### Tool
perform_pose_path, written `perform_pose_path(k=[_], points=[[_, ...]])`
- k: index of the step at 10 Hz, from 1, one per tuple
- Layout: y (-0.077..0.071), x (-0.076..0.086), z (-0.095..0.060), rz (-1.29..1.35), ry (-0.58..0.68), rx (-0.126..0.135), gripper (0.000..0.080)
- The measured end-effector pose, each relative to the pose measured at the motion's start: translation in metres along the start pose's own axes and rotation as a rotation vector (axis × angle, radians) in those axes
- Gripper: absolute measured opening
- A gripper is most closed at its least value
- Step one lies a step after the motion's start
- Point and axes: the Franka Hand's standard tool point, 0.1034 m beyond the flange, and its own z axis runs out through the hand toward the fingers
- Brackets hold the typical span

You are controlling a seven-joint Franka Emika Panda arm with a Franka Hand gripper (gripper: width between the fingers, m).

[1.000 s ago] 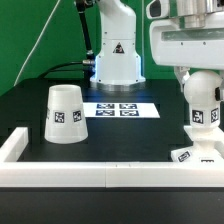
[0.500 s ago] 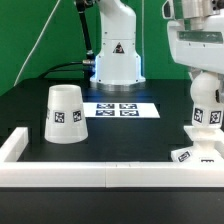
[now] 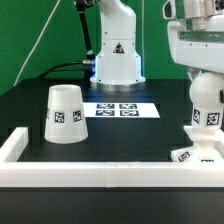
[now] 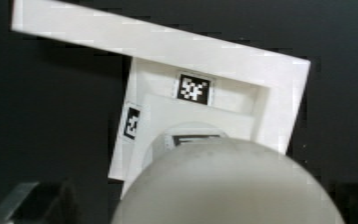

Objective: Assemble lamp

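Note:
The white round bulb (image 3: 205, 108) stands upright at the exterior view's right, its neck down on the small flat stepped base (image 3: 192, 154) by the front wall. My gripper (image 3: 205, 78) comes down from above and is open around the bulb's top. In the wrist view the bulb (image 4: 220, 185) fills the space between my dark fingers, and the tagged base (image 4: 247, 80) lies beyond it. The tapered cup-like shade (image 3: 63, 113) stands mouth down at the exterior view's left, apart from the gripper.
The marker board (image 3: 120, 109) lies flat in the middle of the black table. The white robot pedestal (image 3: 117, 60) stands behind it. A low white wall (image 3: 100, 175) runs along the front and up the left side.
The gripper's body has shifted a little toward the exterior view's right. The bulb's tags have turned round its upright axis. The shade and base have not moved.

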Motion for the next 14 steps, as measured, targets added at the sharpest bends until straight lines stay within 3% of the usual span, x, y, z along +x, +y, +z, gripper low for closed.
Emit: perform_pose_path(k=[2,8,9,12,14], points=[[0.0009,0.0042,0.0014,-0.335,0.008,-0.007,0.0698],[0.0014,0.0054,0.0024,-0.780,0.008,-0.011,0.0698],[0.0000,0.0067,0.0008,-1.006,0.037,-0.044,0.0698],[-0.0033,0.0100,-0.0027,-1.385,0.055,-0.096,0.0698],[-0.0035,0.0118,-0.0029,-1.539,0.052,-0.108,0.0698]])
